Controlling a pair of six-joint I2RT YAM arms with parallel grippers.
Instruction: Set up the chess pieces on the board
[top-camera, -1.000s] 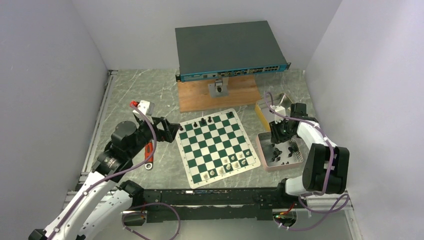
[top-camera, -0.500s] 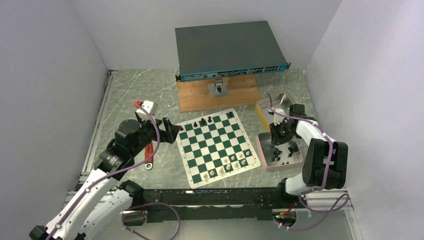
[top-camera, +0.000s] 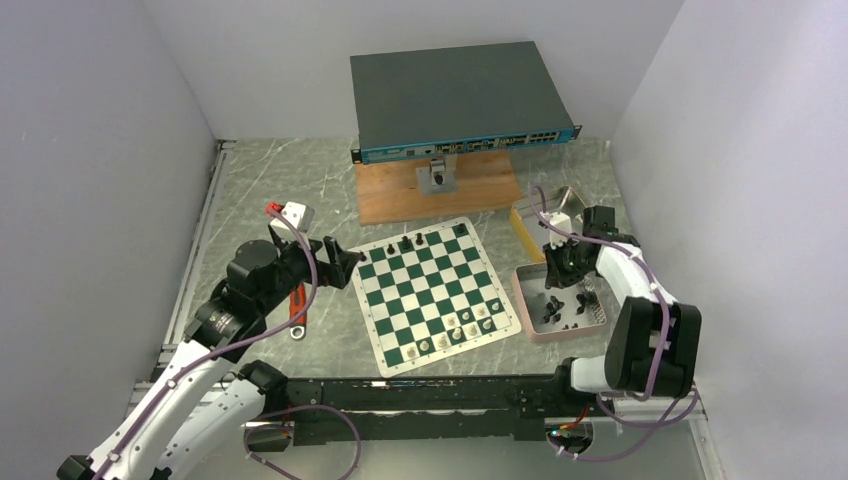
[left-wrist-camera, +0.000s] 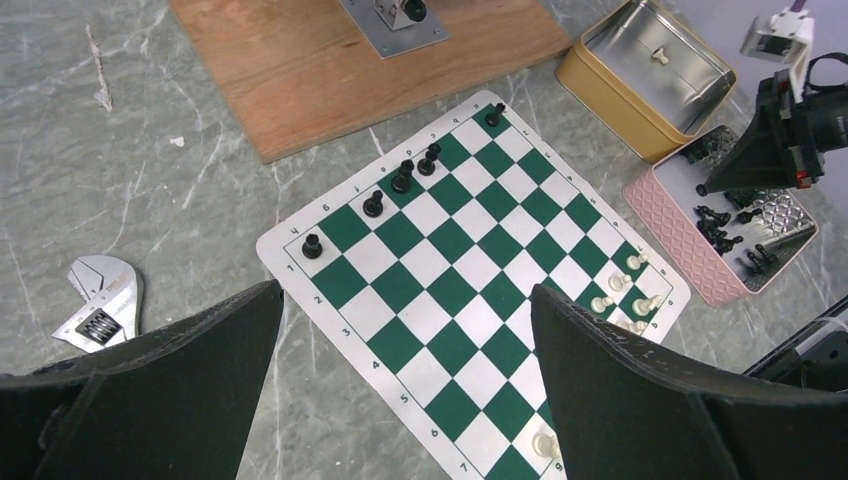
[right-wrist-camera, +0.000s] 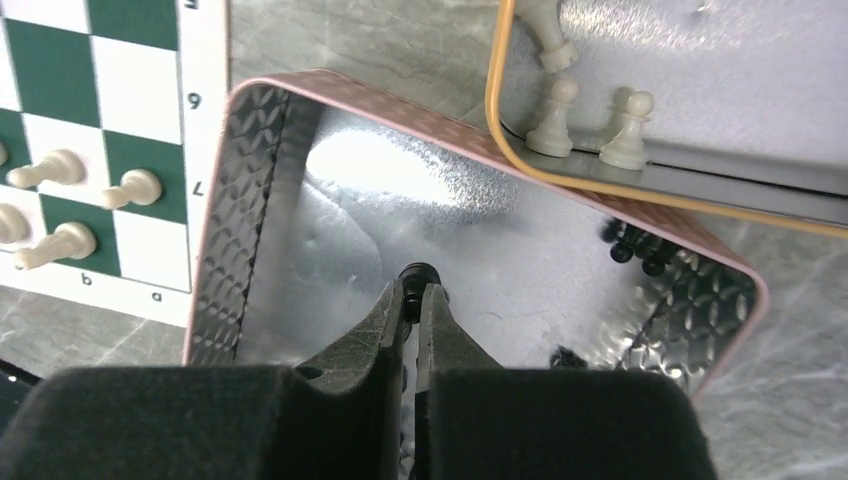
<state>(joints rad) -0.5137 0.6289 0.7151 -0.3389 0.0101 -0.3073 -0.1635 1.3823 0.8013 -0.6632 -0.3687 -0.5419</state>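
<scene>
The green and white board (top-camera: 420, 291) lies at the table's middle, also in the left wrist view (left-wrist-camera: 450, 270). Several black chess pieces (top-camera: 405, 243) stand on its far row (left-wrist-camera: 403, 180). White pieces (top-camera: 456, 330) stand at its near right corner. More black pieces (top-camera: 552, 308) lie in the pink tray (top-camera: 527, 312). My right gripper (top-camera: 557, 275) hangs over that tray's far part, shut on a black chess piece (right-wrist-camera: 419, 273) at its tips (right-wrist-camera: 415, 290). My left gripper (top-camera: 345, 262) is open and empty, above the board's left edge (left-wrist-camera: 405, 292).
A yellow tin (top-camera: 533, 217) behind the tray holds white pieces (right-wrist-camera: 555, 105). A wrench (top-camera: 297, 305) lies left of the board. A wooden slab (top-camera: 400, 195) bearing a network switch (top-camera: 455, 95) stands behind the board. Walls close in the left and right sides.
My right gripper dipped into the pink tray and has come up slightly toward its far end. My left arm has shifted only a little.
</scene>
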